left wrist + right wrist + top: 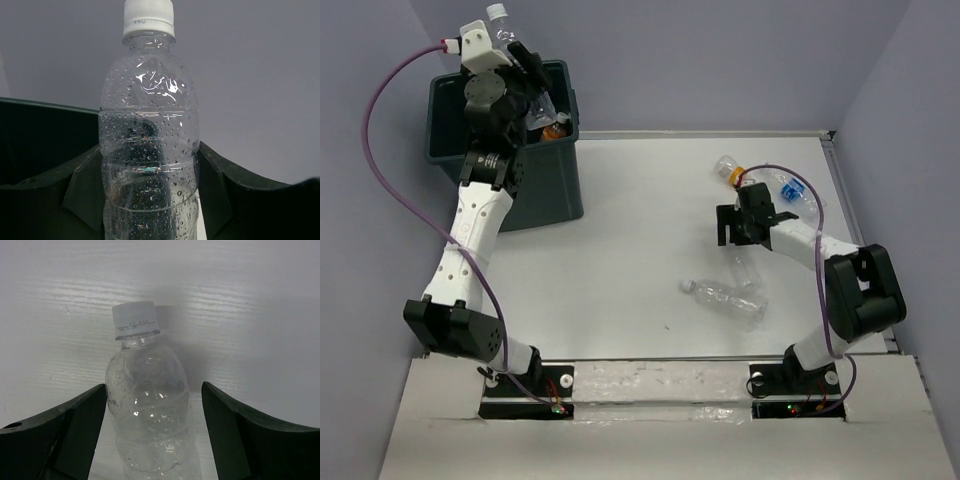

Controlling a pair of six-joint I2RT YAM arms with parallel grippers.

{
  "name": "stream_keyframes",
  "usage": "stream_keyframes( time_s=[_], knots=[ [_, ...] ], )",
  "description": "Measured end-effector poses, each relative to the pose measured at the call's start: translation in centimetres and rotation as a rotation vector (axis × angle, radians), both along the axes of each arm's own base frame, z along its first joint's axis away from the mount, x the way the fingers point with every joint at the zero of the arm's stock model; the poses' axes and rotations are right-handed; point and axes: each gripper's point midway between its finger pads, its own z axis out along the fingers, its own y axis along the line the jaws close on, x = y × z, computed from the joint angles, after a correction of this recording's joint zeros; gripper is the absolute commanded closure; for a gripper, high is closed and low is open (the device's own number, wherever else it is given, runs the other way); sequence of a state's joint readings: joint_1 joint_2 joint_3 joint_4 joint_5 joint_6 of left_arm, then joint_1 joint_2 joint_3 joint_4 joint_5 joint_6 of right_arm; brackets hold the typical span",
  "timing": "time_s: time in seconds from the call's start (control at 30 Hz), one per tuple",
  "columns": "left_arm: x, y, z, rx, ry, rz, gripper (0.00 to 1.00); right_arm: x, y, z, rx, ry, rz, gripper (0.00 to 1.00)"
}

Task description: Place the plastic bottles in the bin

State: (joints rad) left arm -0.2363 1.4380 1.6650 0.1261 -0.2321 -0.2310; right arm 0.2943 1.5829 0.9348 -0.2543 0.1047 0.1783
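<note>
My left gripper [516,52] is shut on a clear plastic bottle [503,28] with a white cap and holds it upright over the dark grey-green bin [450,150] at the far left. In the left wrist view both fingers [85,185] press the wet bottle [149,100], with the bin's dark wall [40,130] behind. My right gripper [728,226] is open and low over the table. In the right wrist view a clear white-capped bottle [147,410] lies between the spread fingers of my right gripper [154,386].
Another clear bottle [725,297] lies on the table near the right arm. A bottle with an orange cap [728,168] and one with a blue label [790,190] lie at the far right. A bottle shows inside the bin. Walls close in the table.
</note>
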Motion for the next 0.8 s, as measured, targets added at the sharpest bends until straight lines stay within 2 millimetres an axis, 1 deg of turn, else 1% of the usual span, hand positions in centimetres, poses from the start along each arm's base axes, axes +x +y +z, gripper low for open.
stream_keyframes(
  time_s=[0.03,0.1,0.17,0.2,0.23,0.27,0.3,0.4,0.47,0.5,0.53,0.57,0.6,0.63,0.67,0.73,0.8],
  knots=[
    [0.6,1.2,-0.2,-0.001,0.007,0.035,0.28,0.0,0.0,-0.1,-0.003,0.002,0.001,0.22],
    [2.1,3.7,-1.1,0.000,0.029,0.108,0.26,0.0,-0.1,-0.2,-0.010,0.005,0.002,0.27],
    [3.4,5.3,-1.9,0.001,0.048,0.159,0.22,0.1,-0.2,-0.4,-0.018,0.008,-0.001,0.37],
    [4.0,6.2,-2.4,0.000,0.057,0.184,0.17,0.1,-0.3,-0.4,-0.023,0.008,-0.001,0.41],
    [4.7,6.8,-3.0,0.001,0.071,0.205,0.06,0.2,-0.4,-0.4,-0.028,0.006,-0.002,0.46],
    [5.3,7.5,-3.8,0.001,0.087,0.225,0.02,0.2,-0.5,-0.4,-0.031,0.005,-0.004,0.48],
    [6.1,8.6,-4.7,0.003,0.106,0.252,0.01,0.2,-0.6,-0.4,-0.037,0.002,-0.006,0.50],
    [7.7,10.1,-7.2,-0.013,0.155,0.285,0.01,0.4,-0.8,-0.1,-0.048,-0.008,-0.014,0.51],
    [8.1,10.6,-8.4,-0.025,0.183,0.290,0.01,0.5,-1.0,0.4,-0.052,-0.026,-0.021,0.53],
    [8.2,10.7,-8.6,-0.029,0.186,0.284,0.01,0.7,-1.0,1.1,-0.048,-0.049,-0.023,0.55],
    [8.1,10.7,-8.5,-0.034,0.183,0.279,0.01,0.9,-1.0,1.8,-0.044,-0.072,-0.025,0.57],
    [7.9,10.5,-8.0,-0.043,0.168,0.259,0.01,1.1,-1.0,2.4,-0.039,-0.092,-0.027,0.57],
    [7.6,10.1,-7.4,-0.050,0.154,0.241,0.01,1.4,-0.9,3.4,-0.031,-0.124,-0.029,0.57],
    [6.6,9.5,-6.0,-0.059,0.125,0.207,0.01,1.6,-0.9,4.5,-0.023,-0.157,-0.028,0.58],
    [6.2,9.2,-5.3,-0.061,0.112,0.197,0.01,1.8,-0.9,5.7,-0.013,-0.191,-0.029,0.58],
    [3.7,7.8,-2.1,-0.075,0.041,0.136,0.01,2.0,-0.7,7.9,0.006,-0.250,-0.028,0.59],
    [0.1,6.2,1.2,-0.096,-0.044,0.069,0.01,2.5,-0.3,10.7,0.037,-0.317,-0.021,0.59]
  ],
)
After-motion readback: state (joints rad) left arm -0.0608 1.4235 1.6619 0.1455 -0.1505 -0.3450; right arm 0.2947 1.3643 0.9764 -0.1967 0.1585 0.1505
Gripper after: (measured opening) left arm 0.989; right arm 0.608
